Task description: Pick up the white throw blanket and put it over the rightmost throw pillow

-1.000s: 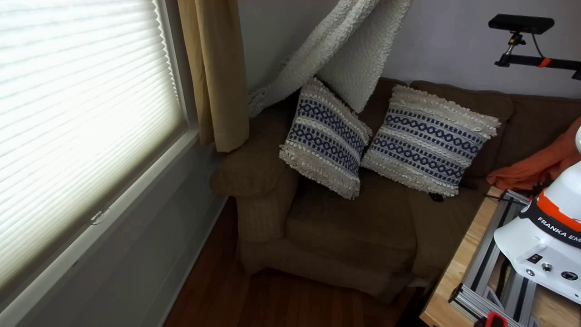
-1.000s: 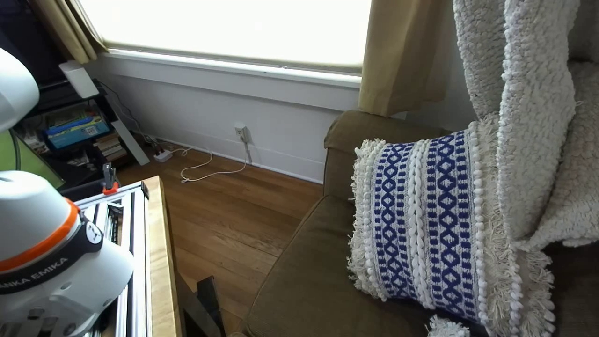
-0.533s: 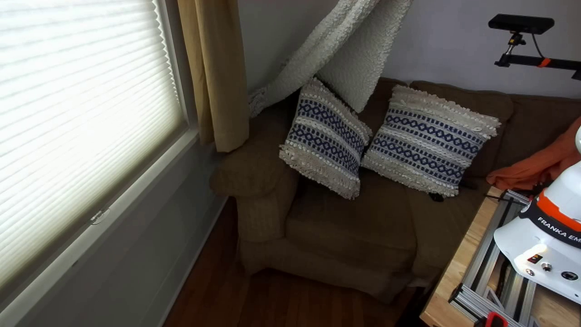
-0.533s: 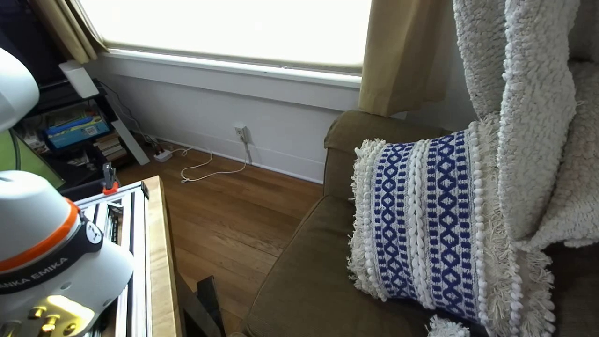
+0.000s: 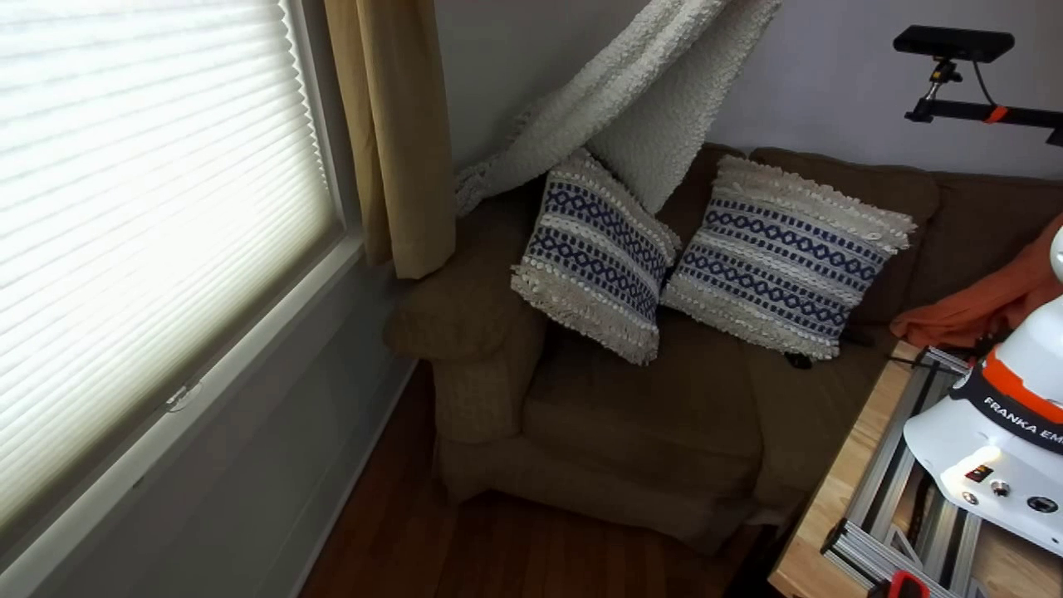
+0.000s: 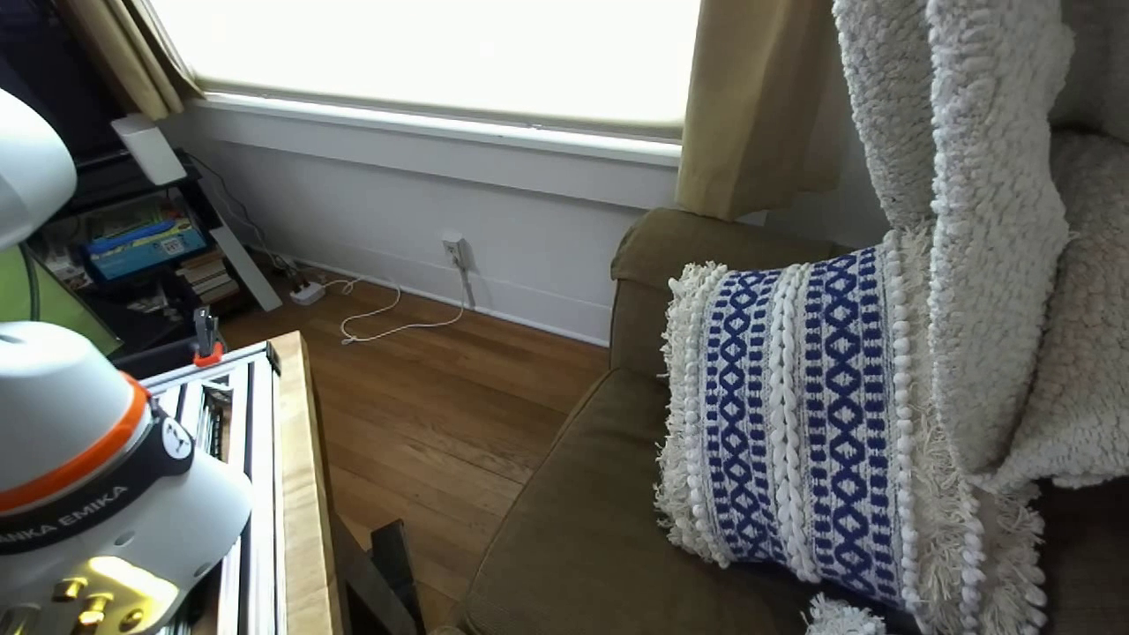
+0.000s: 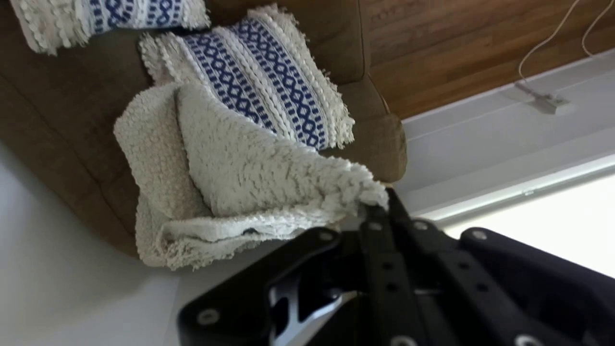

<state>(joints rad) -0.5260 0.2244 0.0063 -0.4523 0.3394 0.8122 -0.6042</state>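
My gripper (image 7: 387,199) is shut on a bunched corner of the white throw blanket (image 7: 269,168) in the wrist view. The blanket hangs in folds from the fingertips, and in both exterior views (image 5: 614,100) (image 6: 997,247) it runs down from the top edge. Its lower part hangs over the top edge of the patterned pillow by the sofa arm (image 5: 596,257), also in the wrist view (image 7: 269,81); contact is hard to tell. The other white-and-navy pillow (image 5: 789,257) leans on the sofa back, uncovered, and partly shows in the wrist view (image 7: 134,13). My gripper is outside both exterior views.
The brown sofa's arm (image 5: 461,316) stands near the tan curtain (image 5: 407,133) and window. A wooden table (image 5: 830,498) bears the robot base (image 6: 123,494). An orange cloth (image 5: 980,303) lies on the sofa. A black camera (image 5: 955,43) sits on a bar.
The hanging blanket has shifted and sunk slightly: rightward in one exterior view, leftward in another. The pillows have not moved. A yellowish glow has appeared on the robot base.
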